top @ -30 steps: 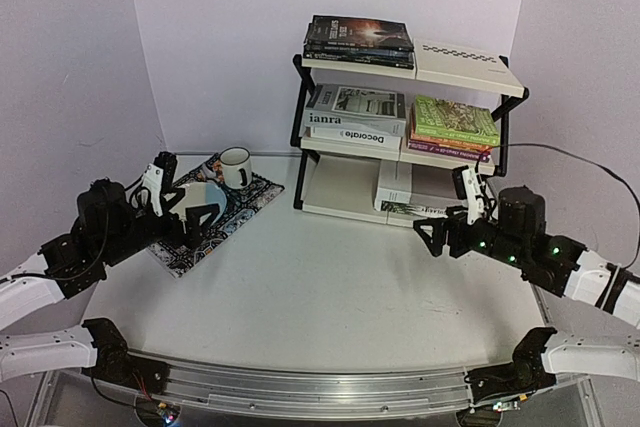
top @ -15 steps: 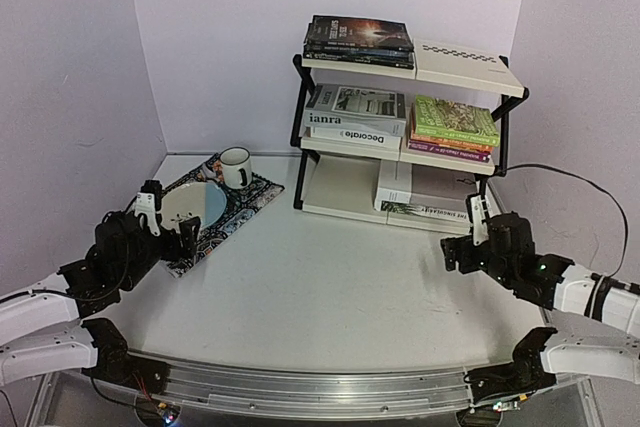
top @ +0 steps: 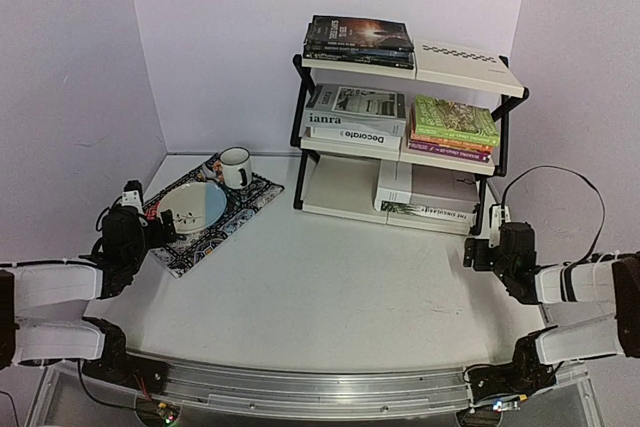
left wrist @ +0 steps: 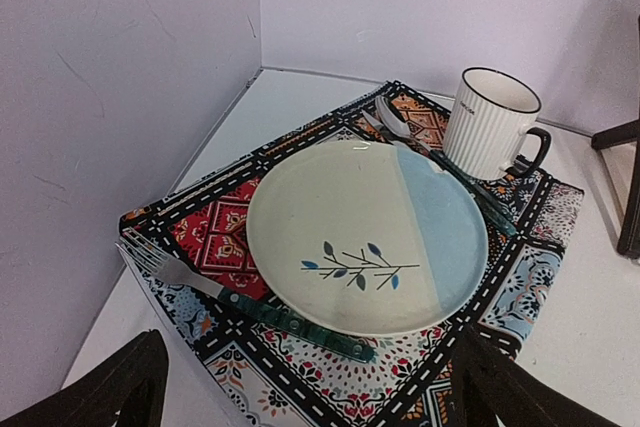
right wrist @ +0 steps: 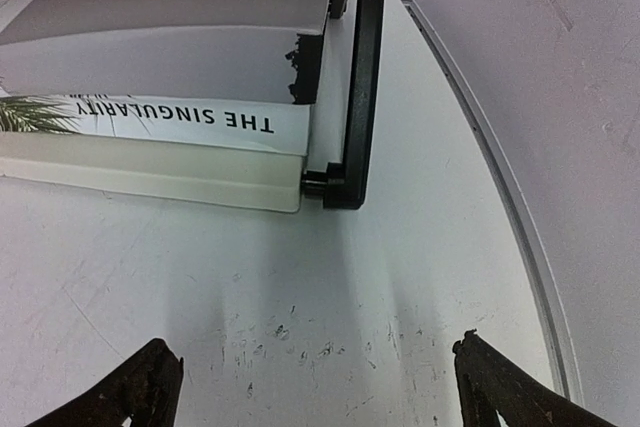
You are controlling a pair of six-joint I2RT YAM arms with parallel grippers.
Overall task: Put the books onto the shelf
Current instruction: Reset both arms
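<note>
While both my arms lie low at the near edge of the desk (top: 330, 297), my left hand (left wrist: 315, 392) is spread wide with nothing between its fingers. It hangs over the near corner of a patterned placemat (left wrist: 215, 232). On that mat sits a cream and pale-blue plate (left wrist: 370, 237), with a fork (left wrist: 250, 302) lying along its near left rim. Beyond the plate a spoon (left wrist: 400, 132) lies beside a white ribbed mug (left wrist: 495, 122).

My right hand (right wrist: 320, 382) is spread just as wide and empty. It is low over bare desk, just short of the shelf's front right foot.

The shelf (top: 465, 67) stands at the back right of the desk, and every one of the books (top: 455, 122) I can see lies on it. A white palm-leaf book (right wrist: 150, 117) lies flat on the bottom tier, close to the right post — its spine faces me. On the middle tier a grey-white pile (top: 355, 117) sits on the left and a green-topped pile on the right. Farthest up, a dark stack (top: 358, 42) lies on the left half of the top tier.
</note>
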